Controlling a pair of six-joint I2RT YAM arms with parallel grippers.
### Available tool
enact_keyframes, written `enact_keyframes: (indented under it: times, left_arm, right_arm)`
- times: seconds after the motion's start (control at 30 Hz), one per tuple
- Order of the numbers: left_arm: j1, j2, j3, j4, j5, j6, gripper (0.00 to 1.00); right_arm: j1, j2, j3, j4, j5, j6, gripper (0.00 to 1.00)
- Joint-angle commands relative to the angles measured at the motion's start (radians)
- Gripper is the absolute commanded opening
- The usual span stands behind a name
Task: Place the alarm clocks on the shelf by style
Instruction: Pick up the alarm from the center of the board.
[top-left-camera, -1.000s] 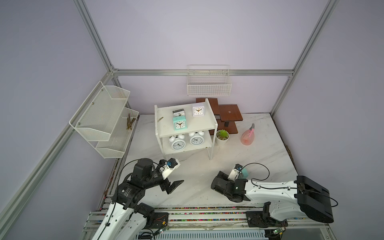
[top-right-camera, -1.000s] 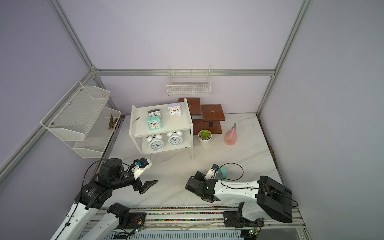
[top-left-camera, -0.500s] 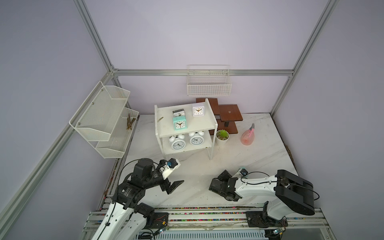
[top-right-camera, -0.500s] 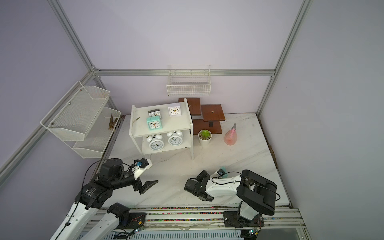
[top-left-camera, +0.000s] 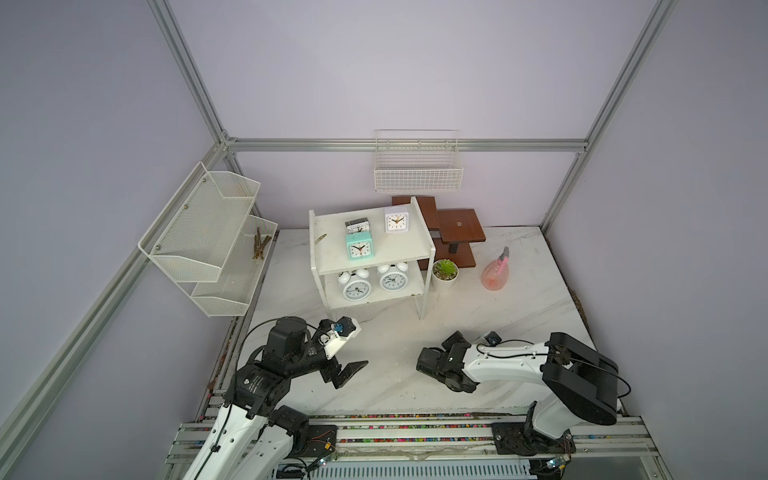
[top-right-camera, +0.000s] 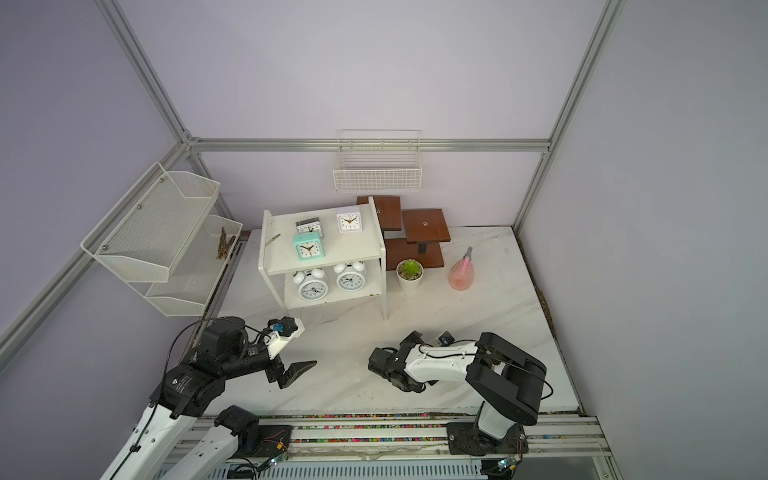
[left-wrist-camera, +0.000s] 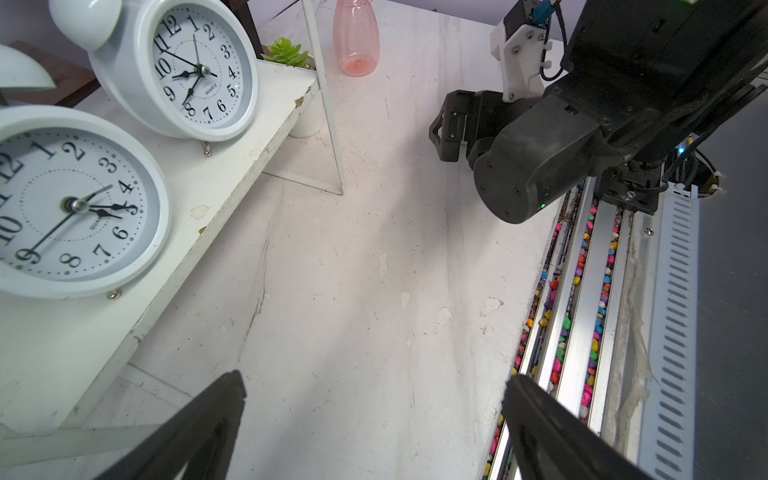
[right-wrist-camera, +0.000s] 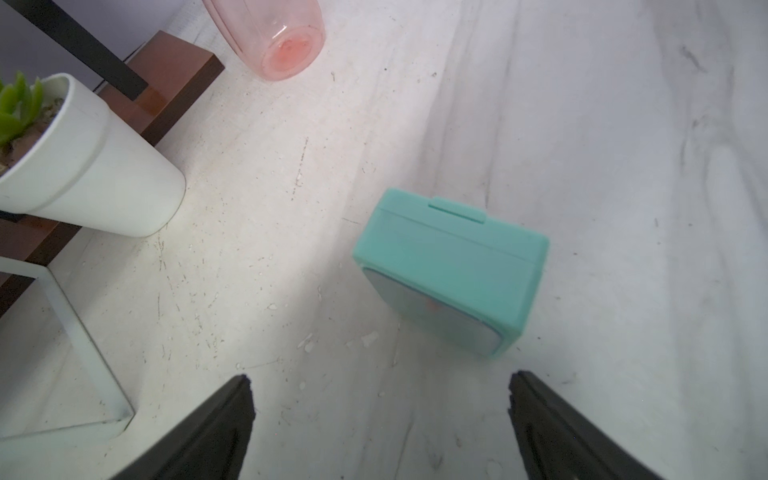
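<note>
My left end effector (left-wrist-camera: 376, 380) is released, jaws wide, nothing between them. It hangs well above the surface (left-wrist-camera: 374, 270) just in front of the shelf (top-left-camera: 332, 259); I judge it is parked there to leave the middle free for the other arm. Shelf, lower tier: a twin-bell clock (top-left-camera: 356, 286) and, just beside it, the other twin-bell clock (top-left-camera: 392, 279), both upright, dials facing out toward me, so the round style sits together. Upper tier: a mint square clock (top-left-camera: 360, 248) at the front, the silver-grey clock (top-left-camera: 357, 226) close behind it, the white square clock (top-left-camera: 397, 221) further right, all upright with dials outward, so the squares are kept above. Five shelved, one to go. My right end effector (right-wrist-camera: 381, 378) is likewise released and empty, jaws spread, low over the surface. The second mint clock (right-wrist-camera: 449, 266) sits on the surface just ahead of its fingertips, not between them, and the arm hides it in both top views. The picture is soft, but the clock seems upright, button side up, dial turned toward my end effector. Its long axis runs roughly across the jaw gap, a little skewed; I judge a small wrist turn is needed before closing on its flanks. It belongs beside its mint twin.
</note>
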Motion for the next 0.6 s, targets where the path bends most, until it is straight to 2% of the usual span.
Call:
enact_keyframes:
  times: [0.0, 0.3, 0.57]
  left_arm:
    - [-0.007, -0.006, -0.015, 0.012, 0.01, 0.022, 1.0]
    - [-0.012, -0.013, -0.016, 0.011, 0.004, 0.022, 1.0]
    - [-0.016, -0.015, -0.017, 0.012, 0.001, 0.023, 1.0]
  right_arm:
    - [-0.015, 0.027, 0.028, -0.105, 0.044, 0.092, 1.0]
    - [-0.047, 0.037, 0.009, -0.105, 0.041, 0.104, 1.0]
    - [-0.085, 0.06, 0.022, -0.104, 0.057, 0.083, 0.93]
